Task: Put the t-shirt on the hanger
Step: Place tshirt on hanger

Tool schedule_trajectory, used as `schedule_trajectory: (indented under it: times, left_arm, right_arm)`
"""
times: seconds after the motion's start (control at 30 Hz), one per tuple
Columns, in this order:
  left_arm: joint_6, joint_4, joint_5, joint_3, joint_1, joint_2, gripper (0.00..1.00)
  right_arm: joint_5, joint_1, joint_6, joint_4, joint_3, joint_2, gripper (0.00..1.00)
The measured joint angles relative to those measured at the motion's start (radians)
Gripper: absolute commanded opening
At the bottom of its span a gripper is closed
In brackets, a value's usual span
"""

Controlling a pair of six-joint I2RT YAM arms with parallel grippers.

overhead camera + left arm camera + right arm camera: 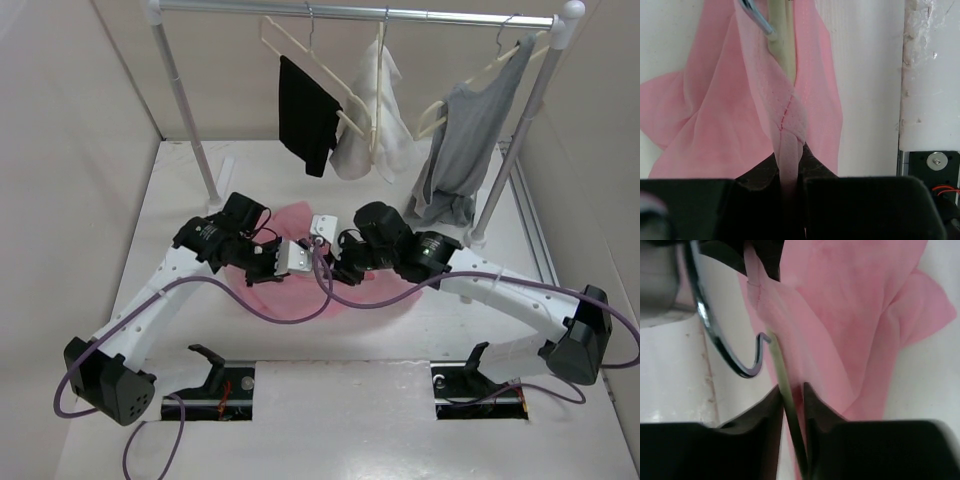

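The light pink t-shirt (295, 215) lies crumpled on the white table under both grippers. My left gripper (292, 258) is shut on a twisted band of the t-shirt's neckline (788, 135). In the left wrist view the gripper (788, 156) points along the cream hanger (781, 47), which lies inside the pink fabric (715, 115). My right gripper (323, 243) is shut on the hanger's thin cream bar (779, 365), with pink fabric (850, 315) beside it. In the right wrist view the gripper (791, 390) sits just below the metal hook (715, 340). Most of the hanger is hidden.
A metal rail (400, 14) spans the back on two posts (190, 110). On it hang a black garment (308, 115), a white garment (375, 110) and a grey top (465, 140), which reaches down to the table at the right.
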Motion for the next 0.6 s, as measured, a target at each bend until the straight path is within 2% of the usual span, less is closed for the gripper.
schedule_trajectory:
  times: [0.03,0.07,0.1,0.13,0.2,0.23,0.37,0.5,0.6]
  left_arm:
    - [0.002,0.0,0.0,0.0,0.0,-0.001,0.0]
    - [0.003,0.002,-0.003,0.0,0.0,-0.002,0.0]
    - [0.016,0.011,-0.011,0.001,0.003,-0.003,0.0]
    - [0.017,0.01,-0.012,0.001,0.003,-0.003,0.01]
    - [0.016,0.006,-0.013,0.001,0.002,-0.007,0.19]
    - [0.012,0.011,-0.014,0.001,0.002,-0.011,0.35]
    - [-0.02,0.027,-0.015,0.001,0.002,-0.039,0.6]
    - [-0.043,0.008,-0.029,0.019,0.014,-0.048,0.61]
    - [-0.042,-0.018,-0.038,0.058,0.062,-0.04,0.55]
  right_arm:
    - [0.004,-0.002,0.001,0.001,0.0,0.003,0.12]
    - [0.005,-0.002,0.001,0.003,0.001,0.004,0.04]
    - [-0.011,-0.002,0.0,-0.004,0.0,0.006,0.0]
    - [-0.013,0.003,-0.001,-0.005,0.0,0.005,0.0]
    - [-0.011,0.006,-0.001,-0.001,-0.005,-0.002,0.0]
    - [-0.009,0.006,0.0,0.003,-0.01,-0.007,0.0]
    - [0.026,0.008,0.014,0.019,-0.059,-0.064,0.0]
    - [0.063,0.007,0.018,-0.002,-0.107,-0.142,0.0]
    - [0.069,0.005,0.019,-0.018,-0.136,-0.199,0.0]
